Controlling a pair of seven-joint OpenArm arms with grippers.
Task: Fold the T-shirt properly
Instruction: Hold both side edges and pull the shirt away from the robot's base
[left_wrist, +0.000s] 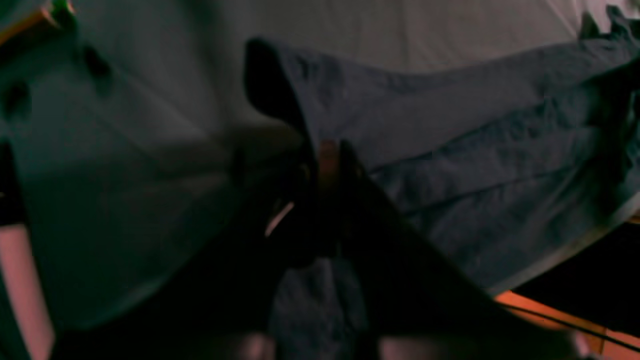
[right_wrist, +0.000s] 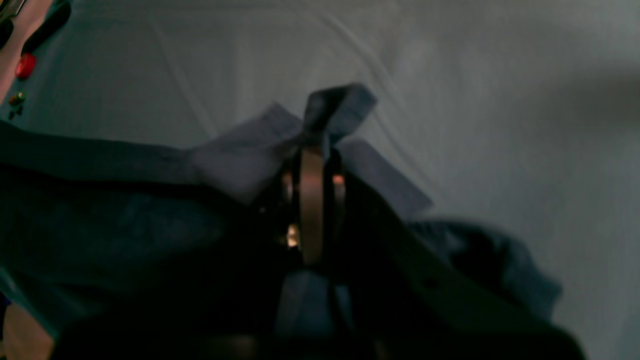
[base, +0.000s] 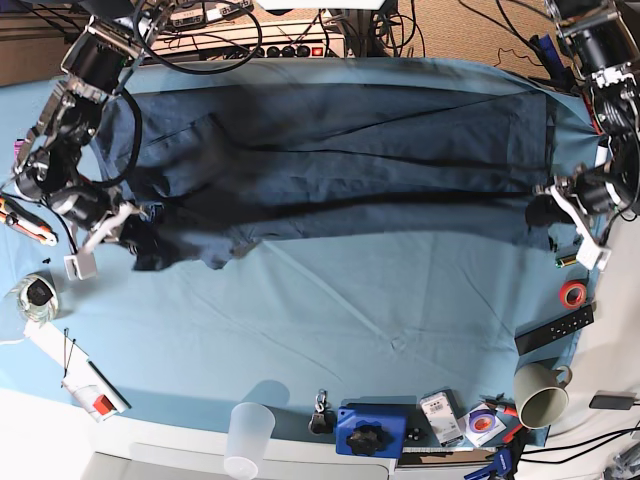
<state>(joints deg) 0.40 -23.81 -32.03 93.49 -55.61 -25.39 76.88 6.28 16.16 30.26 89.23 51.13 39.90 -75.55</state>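
The dark navy T-shirt (base: 330, 170) is stretched wide across the far half of the sky-blue table cloth (base: 350, 310). It sags along its near edge. My left gripper (base: 548, 203) is shut on the shirt's edge at the right of the base view. The left wrist view shows its jaws pinched on the fabric (left_wrist: 327, 155), with the shirt (left_wrist: 475, 150) stretching away. My right gripper (base: 135, 228) is shut on the shirt's bunched corner at the left. The right wrist view shows a tuft of cloth sticking out above its jaws (right_wrist: 312, 150), with the shirt (right_wrist: 100, 225) hanging to the side.
Along the near table edge stand a clear cup (base: 250, 428), a blue device (base: 372, 432) and a white mug (base: 540, 395). A red tape roll (base: 573, 293) and a black remote (base: 555, 330) lie at the right. A jar (base: 38, 297) stands at the left. Cables run along the back.
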